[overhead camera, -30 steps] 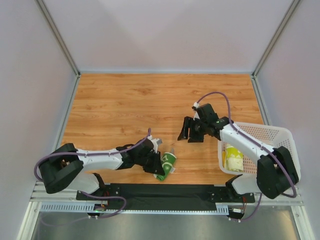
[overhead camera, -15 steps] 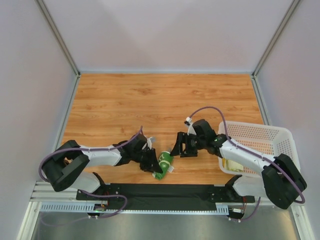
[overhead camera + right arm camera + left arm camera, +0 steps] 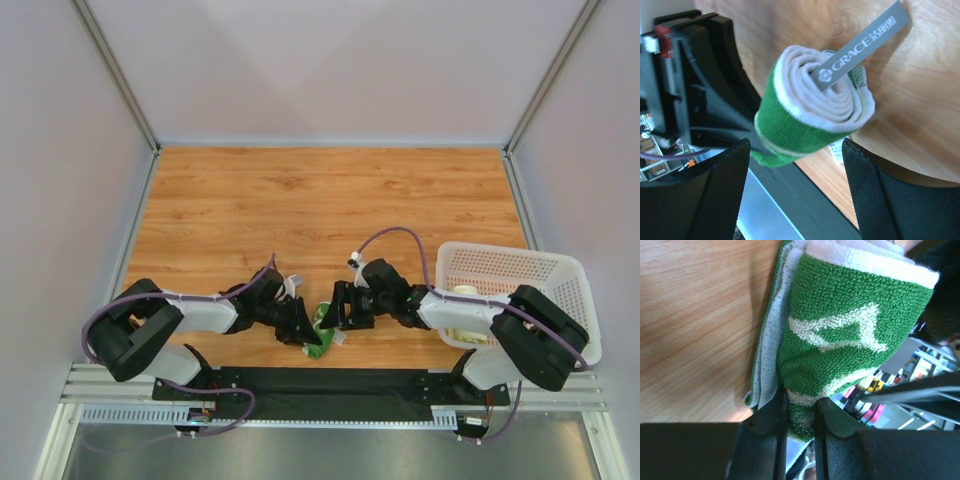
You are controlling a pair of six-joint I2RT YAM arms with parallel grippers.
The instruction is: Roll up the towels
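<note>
The dark green towel (image 3: 322,337) is a tight roll at the table's near edge, its white inner layers and a grey label (image 3: 860,47) showing at one end. My left gripper (image 3: 304,328) is shut on the roll's lower end (image 3: 840,335), the cloth pinched between its fingers (image 3: 782,415). From the right, my right gripper (image 3: 330,312) stands open, its two pads on either side of the roll (image 3: 800,125) without touching it. A pale yellow towel (image 3: 461,292) lies in the basket, mostly hidden by the right arm.
The white perforated basket (image 3: 540,265) stands at the right near corner, under the right arm. A black strip (image 3: 330,385) and the metal rail run along the near edge just below the roll. White walls close in the wooden table (image 3: 300,200).
My right gripper has come left and nearer, from mid-table to the green roll, with its jaws wider. The left gripper has stayed in about the same place, still shut on the roll.
</note>
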